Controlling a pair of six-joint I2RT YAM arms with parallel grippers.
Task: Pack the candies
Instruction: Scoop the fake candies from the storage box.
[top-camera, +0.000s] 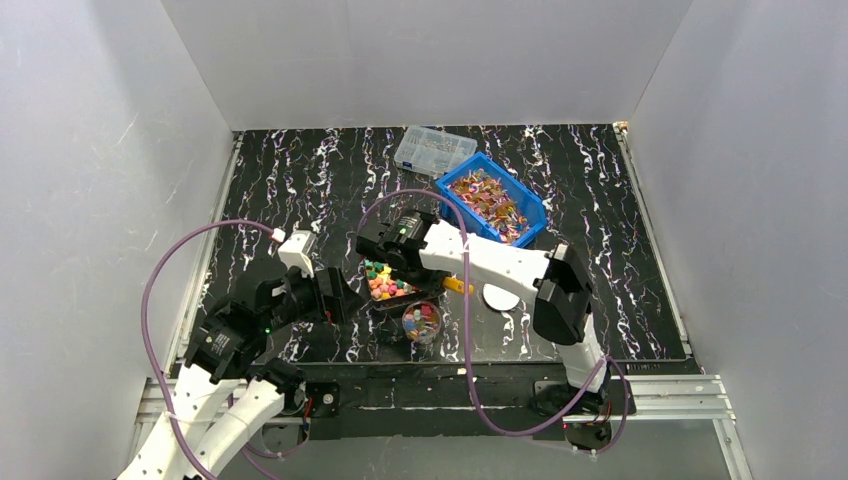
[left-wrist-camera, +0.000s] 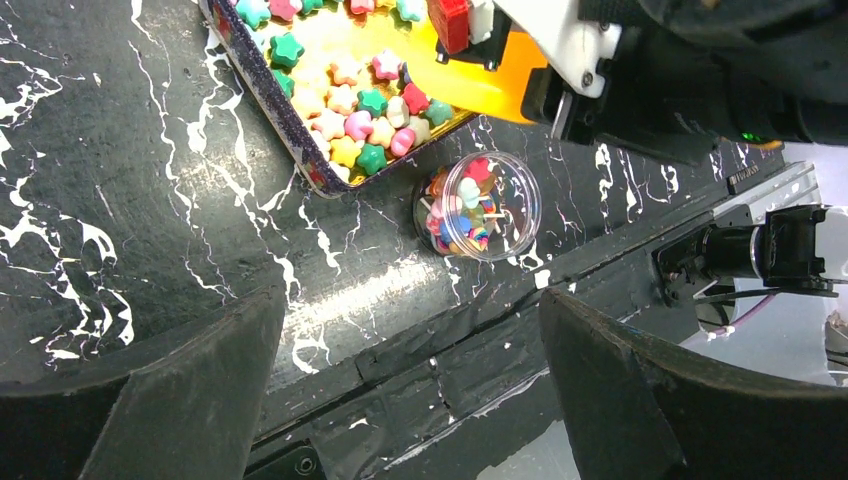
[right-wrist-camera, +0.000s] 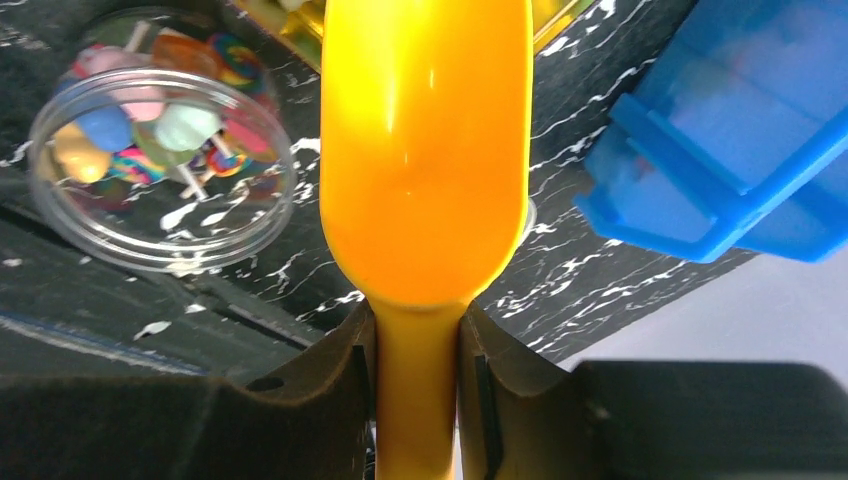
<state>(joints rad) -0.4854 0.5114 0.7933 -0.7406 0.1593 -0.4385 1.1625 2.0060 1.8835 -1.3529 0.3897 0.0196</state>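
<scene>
On the black marbled table (top-camera: 300, 180), the right tool (right-wrist-camera: 417, 345) clamps a yellow scoop (right-wrist-camera: 425, 150) above star candies (left-wrist-camera: 350, 110).

No legible text, label, brand, number or sign on anything in any view.

Pretty clearly a robotics lab test cell: plain white panels (top-camera: 420, 60) box in a black marbled bench (top-camera: 300, 180) on three sides, white robot arms (top-camera: 500, 262) are bolted along an aluminium rail (top-camera: 680, 390), and purple cables (top-camera: 466, 340) loop everywhere.
</scene>
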